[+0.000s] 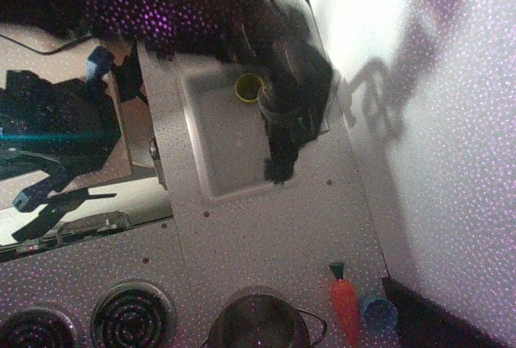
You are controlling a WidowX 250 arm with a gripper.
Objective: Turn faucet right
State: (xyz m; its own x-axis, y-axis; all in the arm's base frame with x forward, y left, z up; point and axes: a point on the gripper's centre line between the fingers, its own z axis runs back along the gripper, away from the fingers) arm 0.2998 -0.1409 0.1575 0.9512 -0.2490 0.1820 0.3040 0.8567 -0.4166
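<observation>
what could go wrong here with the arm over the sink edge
The claw is blurred and covers the faucet, so its grip can't be checked; it may slip off. The yellow cup in the sink sits close beside the arm and could get knocked.

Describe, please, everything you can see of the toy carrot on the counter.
The carrot is a small toy with a smooth orange-red body that looks like plastic and a dark green leafy cap at its top end. It lies flat on the speckled grey counter, near the frame's lower edge, green end pointing toward the sink. A small blue cup sits right beside it; whether they touch is unclear. The metal pot stands apart on its other side. The gripper is nowhere near it.
</observation>
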